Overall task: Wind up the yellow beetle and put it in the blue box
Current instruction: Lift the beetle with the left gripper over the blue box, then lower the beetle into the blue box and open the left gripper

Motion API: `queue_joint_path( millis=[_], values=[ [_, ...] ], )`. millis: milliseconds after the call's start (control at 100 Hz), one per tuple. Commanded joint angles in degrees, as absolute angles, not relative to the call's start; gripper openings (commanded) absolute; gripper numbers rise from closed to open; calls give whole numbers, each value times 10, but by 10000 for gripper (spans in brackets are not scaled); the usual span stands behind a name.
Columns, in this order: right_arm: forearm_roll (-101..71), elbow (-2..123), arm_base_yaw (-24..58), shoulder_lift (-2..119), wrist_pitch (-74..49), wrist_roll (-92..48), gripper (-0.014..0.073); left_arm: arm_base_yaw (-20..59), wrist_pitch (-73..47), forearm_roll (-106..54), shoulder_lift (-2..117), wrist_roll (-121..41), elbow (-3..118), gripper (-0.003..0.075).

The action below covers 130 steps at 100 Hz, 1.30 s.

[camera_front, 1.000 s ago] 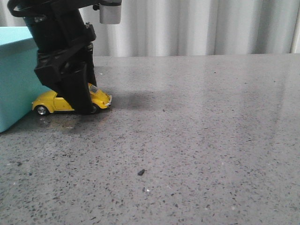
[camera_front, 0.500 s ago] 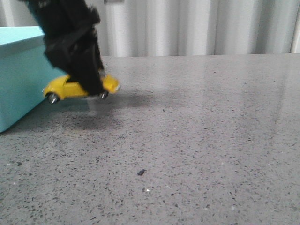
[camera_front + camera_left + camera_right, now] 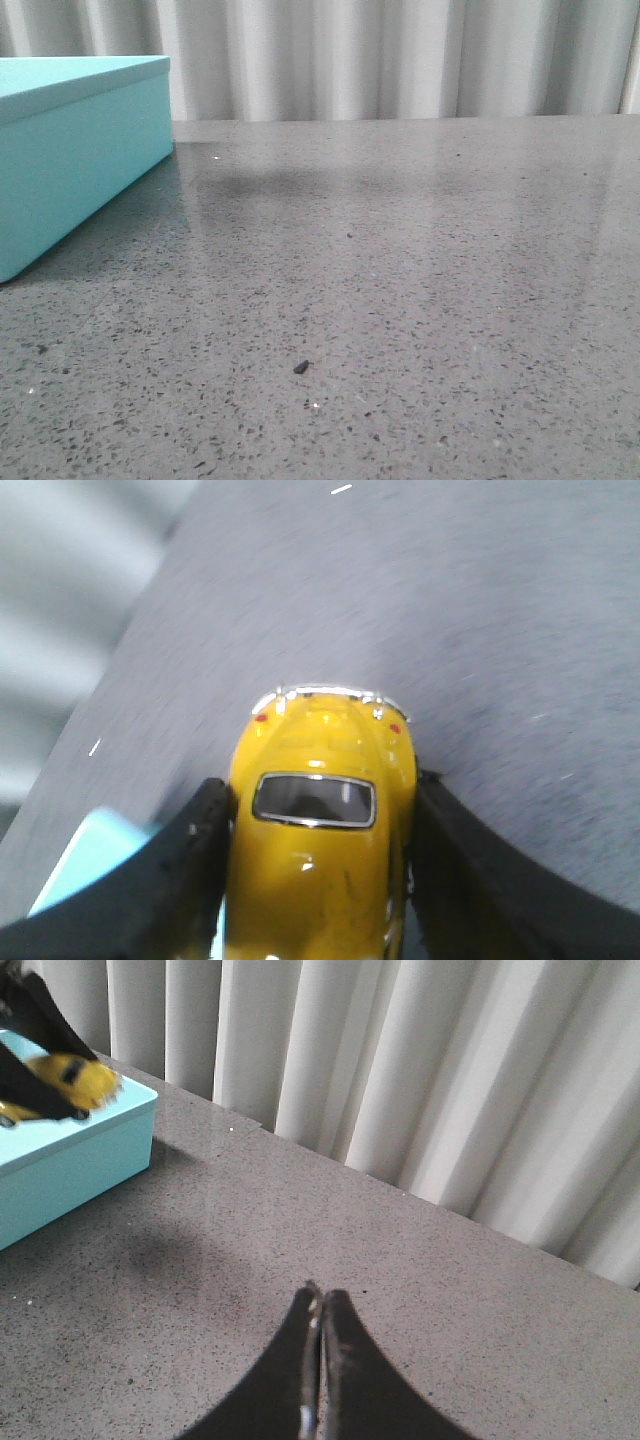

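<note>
The yellow beetle (image 3: pixel 318 840) hangs in the air, gripped at its sides by my left gripper (image 3: pixel 322 786), which is shut on it. In the right wrist view the beetle (image 3: pixel 72 1080) and the left gripper's black fingers (image 3: pixel 30 1085) are above the top of the blue box (image 3: pixel 70 1165). The blue box (image 3: pixel 75 150) stands at the table's left side in the front view, where neither the beetle nor any gripper shows. My right gripper (image 3: pixel 320 1298) is shut with nothing in it, above bare table right of the box.
A pleated white curtain (image 3: pixel 400 55) runs along the table's far edge. A small dark speck (image 3: pixel 300 367) lies on the grey speckled tabletop (image 3: pixel 420 280) near the front.
My left gripper has lifted the beetle off the table beside the box, up and out of the front view.
</note>
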<state>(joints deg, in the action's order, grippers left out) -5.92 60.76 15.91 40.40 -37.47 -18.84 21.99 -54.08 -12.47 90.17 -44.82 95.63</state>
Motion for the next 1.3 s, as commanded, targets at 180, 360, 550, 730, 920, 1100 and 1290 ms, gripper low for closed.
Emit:
queue_joint_path(
  millis=[180,360,550,730,920,1100,1290],
  values=[
    [-57,622,161,402,-325,-192,-52,75,-514,-100,873,-234,948,25],
    [-57,622,161,402,-325,-192,-52,26,-510,-114,882,-196,875,25],
    [-57,622,161,402,-323,-192,-52,18,-522,-112,911,-196,819,25],
    [-57,622,161,402,-320,-192,-52,18,-533,-112,936,-196,812,34],
    [-57,622,161,402,-320,-192,-52,18,-517,-93,937,-196,812,348],
    [-57,622,161,402,-309,-192,-52,18,-506,-109,932,-196,825,510],
    [-57,622,161,396,-316,-192,-52,18,-454,-163,885,-190,853,386]
  ],
)
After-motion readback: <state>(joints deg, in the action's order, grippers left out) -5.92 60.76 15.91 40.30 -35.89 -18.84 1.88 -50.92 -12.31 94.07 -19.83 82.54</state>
